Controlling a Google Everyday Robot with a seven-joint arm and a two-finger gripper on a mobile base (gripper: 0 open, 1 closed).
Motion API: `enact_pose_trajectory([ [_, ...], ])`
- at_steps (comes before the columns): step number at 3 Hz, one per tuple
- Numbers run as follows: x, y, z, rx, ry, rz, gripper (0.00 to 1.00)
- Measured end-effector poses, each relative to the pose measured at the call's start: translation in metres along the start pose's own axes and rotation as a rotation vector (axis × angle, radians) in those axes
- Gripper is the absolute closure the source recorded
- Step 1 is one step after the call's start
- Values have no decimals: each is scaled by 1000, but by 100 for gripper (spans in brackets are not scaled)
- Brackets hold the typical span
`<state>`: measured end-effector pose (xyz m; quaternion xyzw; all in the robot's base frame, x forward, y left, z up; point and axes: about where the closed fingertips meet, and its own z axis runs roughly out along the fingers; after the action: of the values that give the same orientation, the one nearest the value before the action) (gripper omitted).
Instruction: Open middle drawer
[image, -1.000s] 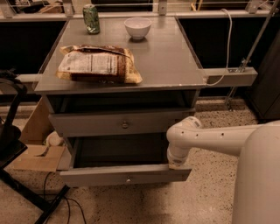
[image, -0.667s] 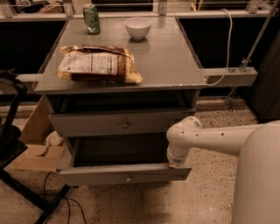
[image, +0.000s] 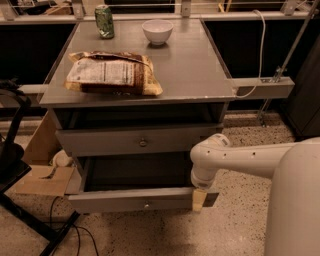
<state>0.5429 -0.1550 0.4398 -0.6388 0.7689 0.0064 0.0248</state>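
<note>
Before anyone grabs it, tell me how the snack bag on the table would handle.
The snack bag looks puffy and crinkled, so it is probably light and floppy, sagging if pinched at one edge. It lies flat, so it is unlikely to roll. The gripper is down at the right end of the open middle drawer, away from it.

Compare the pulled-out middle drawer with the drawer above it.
The middle drawer is pulled far out, inside showing; the upper drawer sits much further in. The middle drawer's front is slim; the upper drawer's is taller. The gripper is at the middle drawer's right front end, not at the upper drawer. Both are grey with a small round centre knob.
</note>
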Motion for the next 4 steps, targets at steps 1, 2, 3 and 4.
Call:
enact_pose_trajectory([
  [1, 3, 4, 17, -50, -6, 19, 0],
  [2, 13, 54, 59, -216, -31, 60, 26],
  [3, 13, 54, 52, -216, -31, 60, 51],
  [4, 13, 52, 50, -216, -31, 60, 73],
])
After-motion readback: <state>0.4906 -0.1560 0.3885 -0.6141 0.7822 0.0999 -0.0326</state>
